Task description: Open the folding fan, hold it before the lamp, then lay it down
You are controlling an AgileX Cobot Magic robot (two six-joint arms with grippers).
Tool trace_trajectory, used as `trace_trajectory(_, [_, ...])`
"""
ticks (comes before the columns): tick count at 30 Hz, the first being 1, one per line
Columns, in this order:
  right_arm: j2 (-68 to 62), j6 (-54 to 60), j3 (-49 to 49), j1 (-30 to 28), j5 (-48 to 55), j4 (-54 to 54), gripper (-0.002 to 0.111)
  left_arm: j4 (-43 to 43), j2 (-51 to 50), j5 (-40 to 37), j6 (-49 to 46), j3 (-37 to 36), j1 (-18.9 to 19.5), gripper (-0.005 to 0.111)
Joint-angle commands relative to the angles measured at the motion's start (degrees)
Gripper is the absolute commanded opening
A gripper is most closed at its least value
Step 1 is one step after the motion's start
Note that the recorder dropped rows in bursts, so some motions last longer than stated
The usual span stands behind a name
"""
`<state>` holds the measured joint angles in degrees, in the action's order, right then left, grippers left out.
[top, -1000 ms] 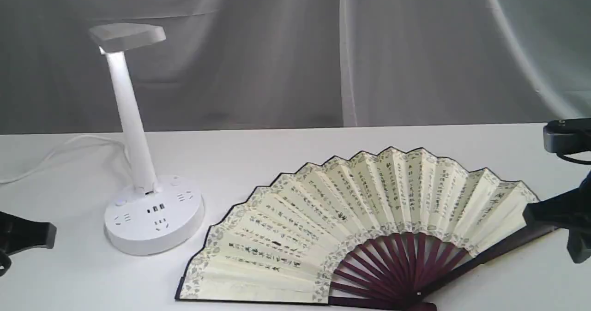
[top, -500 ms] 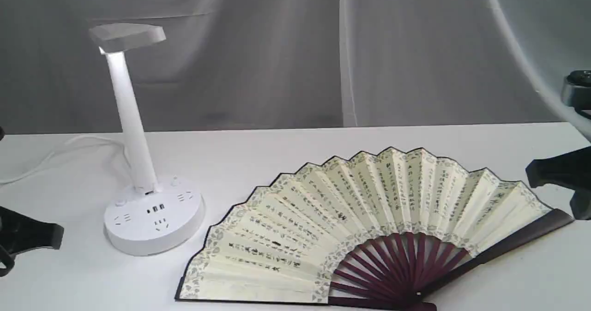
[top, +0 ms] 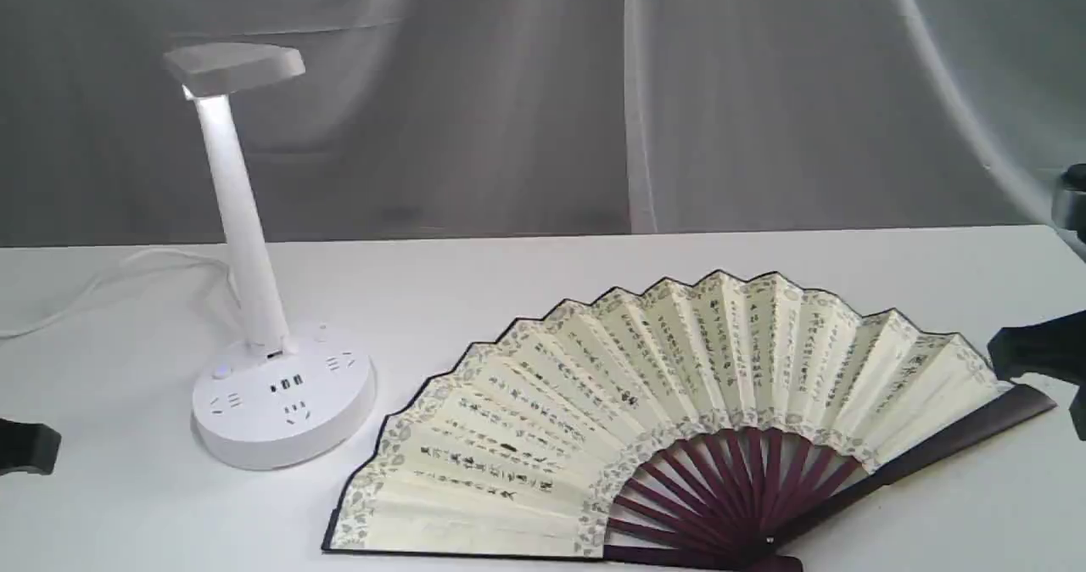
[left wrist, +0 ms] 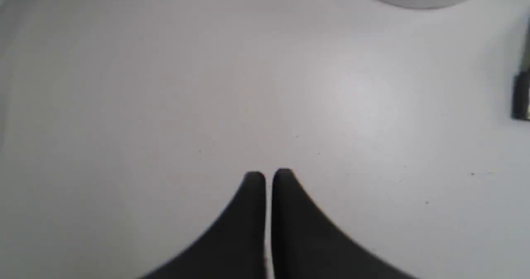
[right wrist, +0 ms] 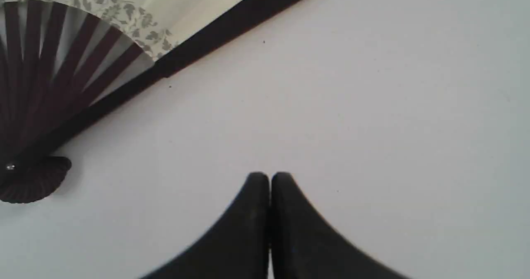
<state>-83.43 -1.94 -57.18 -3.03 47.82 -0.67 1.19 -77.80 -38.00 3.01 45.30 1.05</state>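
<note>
Exterior view: nearest us, the folding fan (top: 594,419) lies fully spread on the desk (top: 543,275), right of the lamp (top: 246,241) farther back. Our left hand (left wrist: 269,177) and right hand (right wrist: 270,179) are pinched together, empty. We judge nothing remains.

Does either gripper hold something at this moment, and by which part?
Nothing is held. The left gripper and the right gripper are both shut and empty, and the folding fan lies open on the table, touched by neither.

Folding fan (top: 662,402) pivot end cut off; calligraphy illegible.
</note>
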Motion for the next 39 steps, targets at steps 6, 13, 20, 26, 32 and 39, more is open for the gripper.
trace_trajectory(6, [1.43, -0.39, 0.79, -0.35, -1.31, -4.69, 0.0, 1.09, 0.86, 0.03, -1.96, 0.36, 0.28, 0.0])
trace_trajectory(13, [2.71, 0.14, 1.04, -0.35, -1.52, -5.34, 0.0, 1.05, 4.24, 0.41, -1.96, 0.36, 0.28, 0.0])
trace_trajectory(20, [6.65, 0.14, 4.38, -0.35, -4.96, -5.34, 0.0, 1.05, 8.07, 0.41, -1.96, 0.36, 0.28, 0.0])
trace_trajectory(26, [10.99, 0.14, 5.07, -0.35, -5.19, -5.82, 0.0, 1.05, 13.09, 0.54, -1.96, 0.36, 0.28, 0.0])
trace_trajectory(32, [16.96, 0.43, 5.07, -0.35, -5.68, -5.92, 0.0, 1.05, 20.48, -0.1, -1.96, 0.36, 0.28, 0.0])
trace_trajectory(39, [25.86, 0.43, 5.07, -0.35, -5.68, -6.64, 0.0, 1.05, 30.91, 0.05, -1.96, 0.36, 0.28, 0.0])
